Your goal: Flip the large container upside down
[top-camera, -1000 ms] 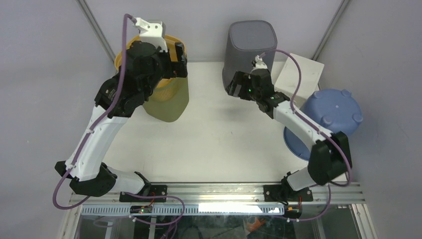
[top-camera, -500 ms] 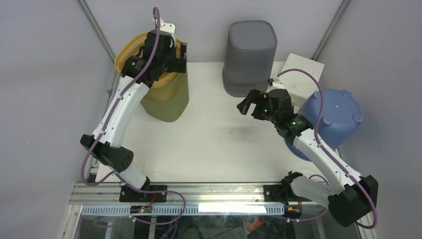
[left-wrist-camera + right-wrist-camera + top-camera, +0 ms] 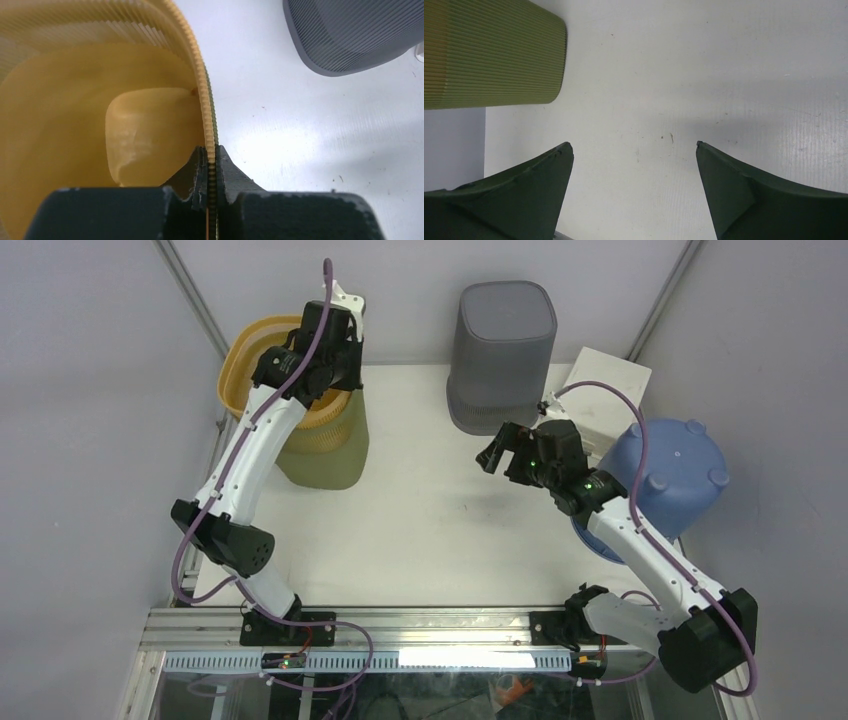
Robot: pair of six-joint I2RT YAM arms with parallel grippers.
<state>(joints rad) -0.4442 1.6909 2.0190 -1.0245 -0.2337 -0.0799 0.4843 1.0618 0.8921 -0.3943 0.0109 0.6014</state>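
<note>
From the top external view, you have the large yellow ribbed plastic container (image 3: 330,450) standing at the back left of the white counter (image 3: 430,530), its mouth facing up. Your left end effector (image 3: 340,382) reaches down onto the right side of its rim. At the back centre stands a grey ribbed plastic bin (image 3: 503,350), bottom up. To its right lies a white rectangular box (image 3: 610,380), and near that a blue round plastic tub (image 3: 675,475) sits bottom up with its small feet showing, hanging over the right edge of the counter. Your right end effector (image 3: 497,458) hovers over bare counter just in front of the grey bin, touching nothing

From the left wrist view, you see the left end effector (image 3: 210,155) clamped on the yellow container (image 3: 75,100): one finger sits inside the wall, the other finger (image 3: 230,172) outside, and the thin ribbed rim runs between them. The inside of the container is bare down to its floor. The grey bin (image 3: 360,35) shows at the top right, well apart, with the counter (image 3: 300,125) between

From the right wrist view, your right end effector (image 3: 634,145) stands wide apart, its dark fingers (image 3: 539,175) holding nothing, above the counter (image 3: 704,65). The ribbed side of the yellow container (image 3: 489,55) fills the top left corner
</note>
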